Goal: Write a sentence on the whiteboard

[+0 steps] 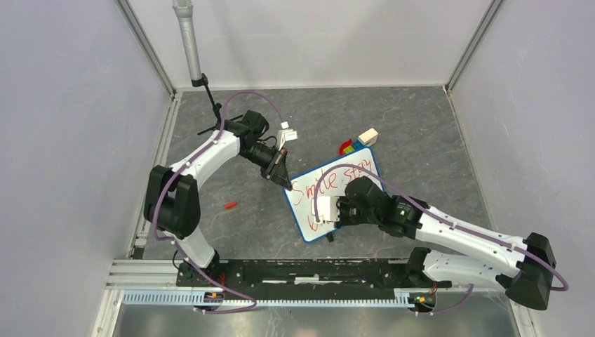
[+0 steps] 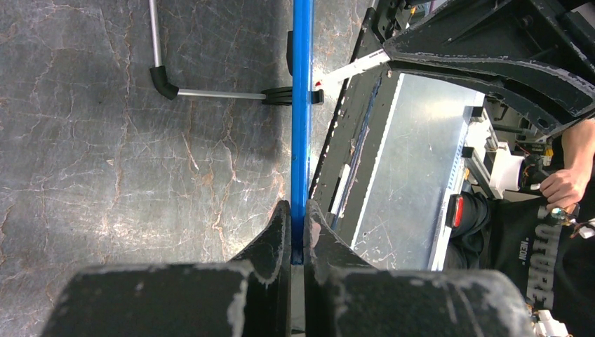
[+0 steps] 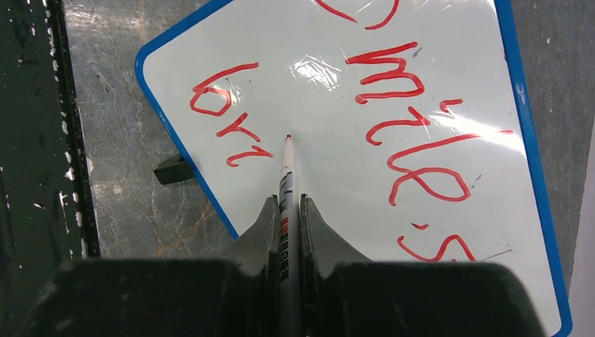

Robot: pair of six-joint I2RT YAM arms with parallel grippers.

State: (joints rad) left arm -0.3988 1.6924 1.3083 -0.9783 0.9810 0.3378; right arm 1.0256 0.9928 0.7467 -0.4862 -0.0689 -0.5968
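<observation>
The whiteboard [image 1: 302, 209] was held up just toward 3 o'clock of the middle of the tabletop [image 1: 393, 119]. The left jaws were closed on the blue rim at its 10 o'clock corner, seemingly to hold the light board up off the table under the pen. The right jaws, reaching in from 4 o'clock over the board's 6 o'clock end, pinched a marker [image 3: 286, 175] by its barrel, its red tip on or just above bare white beside what looked like "bri". With the sentence [image 1: 330, 182] reading "Smile, stay" on its upper line and only that fragment below, the writing looked well along but unfinished.
</observation>
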